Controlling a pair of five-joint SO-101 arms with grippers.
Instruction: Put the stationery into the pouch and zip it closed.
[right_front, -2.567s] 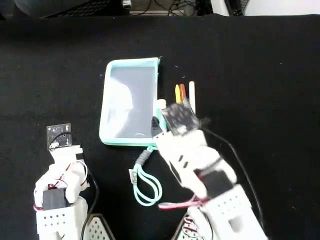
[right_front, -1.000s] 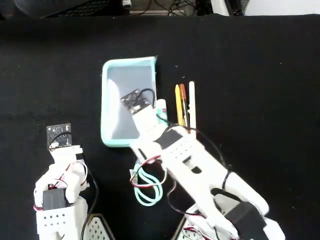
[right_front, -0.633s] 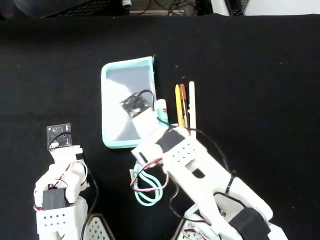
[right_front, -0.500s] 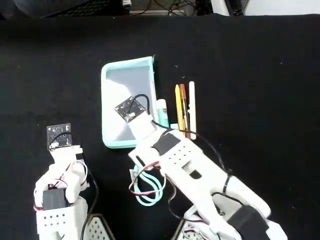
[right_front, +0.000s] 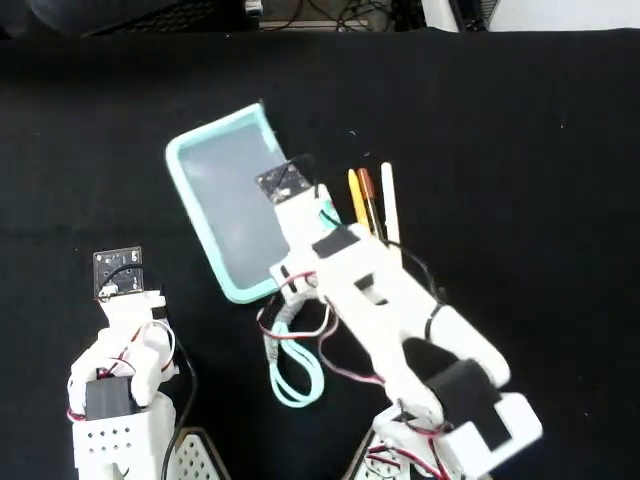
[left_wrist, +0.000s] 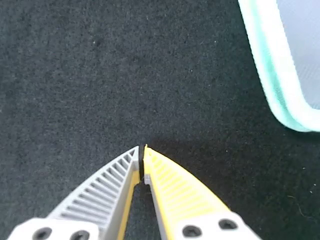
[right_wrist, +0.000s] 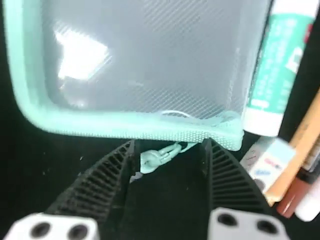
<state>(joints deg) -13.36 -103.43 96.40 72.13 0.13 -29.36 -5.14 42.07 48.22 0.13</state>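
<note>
I read the pouch (right_front: 215, 185) as lying flat and skewed, a little left of the centre of the worktop (right_front: 520, 150), with its wrist loop (right_front: 296, 378) running toward the near edge. The right pincer (right_wrist: 167, 145) is spread at one short edge of the pouch. The zipper pull (right_wrist: 159, 156) sits between its fingers; whether they touch it I cannot tell at this close range. A glue stick (right_wrist: 277, 65) and three pens (right_front: 368, 195) lie outside the pouch, just beside its right side. The left pincer (left_wrist: 141, 148) is pressed together over the worktop near the near-left corner.
</note>
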